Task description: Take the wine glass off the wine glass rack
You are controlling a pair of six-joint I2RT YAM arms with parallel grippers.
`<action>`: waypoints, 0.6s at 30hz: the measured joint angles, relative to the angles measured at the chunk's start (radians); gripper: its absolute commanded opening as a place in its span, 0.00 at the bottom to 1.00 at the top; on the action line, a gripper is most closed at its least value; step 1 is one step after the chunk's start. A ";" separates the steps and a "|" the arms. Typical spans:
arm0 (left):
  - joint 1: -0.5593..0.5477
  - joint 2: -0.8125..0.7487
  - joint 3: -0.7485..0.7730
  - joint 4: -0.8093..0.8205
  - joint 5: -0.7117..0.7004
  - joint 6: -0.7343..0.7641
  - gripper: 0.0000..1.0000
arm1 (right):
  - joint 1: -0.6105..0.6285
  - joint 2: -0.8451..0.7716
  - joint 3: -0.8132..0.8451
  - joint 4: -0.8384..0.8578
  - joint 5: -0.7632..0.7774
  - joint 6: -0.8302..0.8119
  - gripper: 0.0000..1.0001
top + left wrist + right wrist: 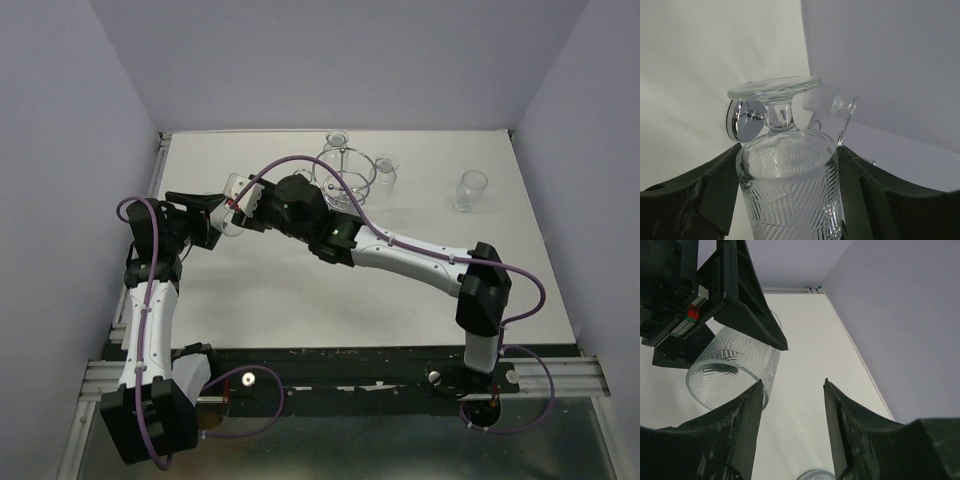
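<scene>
A clear cut-pattern wine glass (232, 198) is held off the table by my left gripper (212, 216), left of the chrome wine glass rack (345, 172). In the left wrist view my left gripper (787, 200) is shut on the glass bowl (787, 185), with the foot (775, 87) pointing away. The rack's chrome disc base (742, 120) shows behind it. My right gripper (247, 206) is open beside the glass. In the right wrist view my right gripper (792, 390) holds nothing, and the glass (735, 370) lies just left of its left finger (747, 415).
Two more glasses (338, 142) (386, 176) hang on the rack; one of them (830, 102) shows in the left wrist view. A further glass (470, 190) stands on the white table (300, 300) at the right. Grey walls close in the back and sides.
</scene>
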 measured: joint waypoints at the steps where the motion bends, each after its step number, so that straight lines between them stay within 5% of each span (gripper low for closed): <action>1: 0.000 0.000 -0.003 -0.001 -0.002 -0.001 0.00 | 0.000 0.006 0.004 -0.008 -0.001 0.010 0.59; 18: 0.000 0.000 -0.014 0.001 -0.010 -0.016 0.00 | 0.003 0.047 0.034 -0.089 -0.065 0.061 0.57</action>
